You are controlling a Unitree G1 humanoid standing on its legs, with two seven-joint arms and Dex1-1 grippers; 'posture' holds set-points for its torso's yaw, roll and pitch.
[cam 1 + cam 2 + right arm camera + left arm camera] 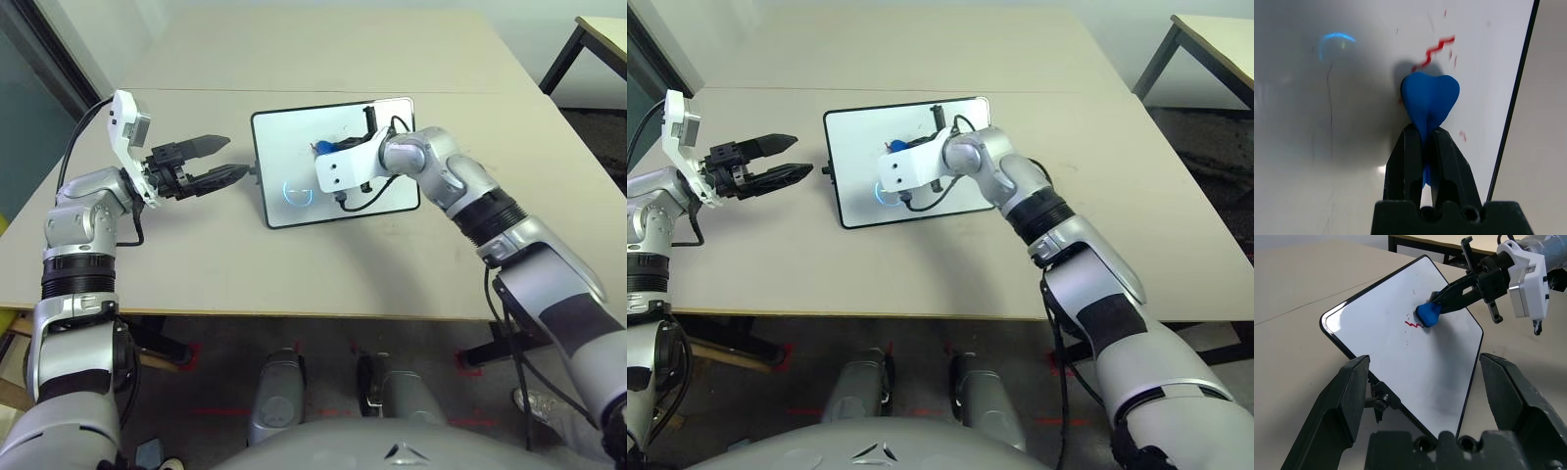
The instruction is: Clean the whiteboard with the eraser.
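Observation:
The whiteboard (294, 137) is propped at a tilt on the table, a little beyond its middle. A short red squiggle (1411, 324) and a few red flecks mark its surface. My right gripper (1425, 134) is shut on the blue eraser (1430, 95), squeezing it and pressing it onto the board right beside the squiggle (1434, 49). From the head, the eraser (321, 149) peeks out past the white wrist housing. My left gripper (232, 159) is open, hovering just off the board's left edge with its fingers pointing at the board's side knob (1382, 400).
The beige table (196, 255) has free room in front of and behind the board. A second table with dark legs (588, 44) stands at the back right. The right arm's cable (382, 196) loops over the board's near right part.

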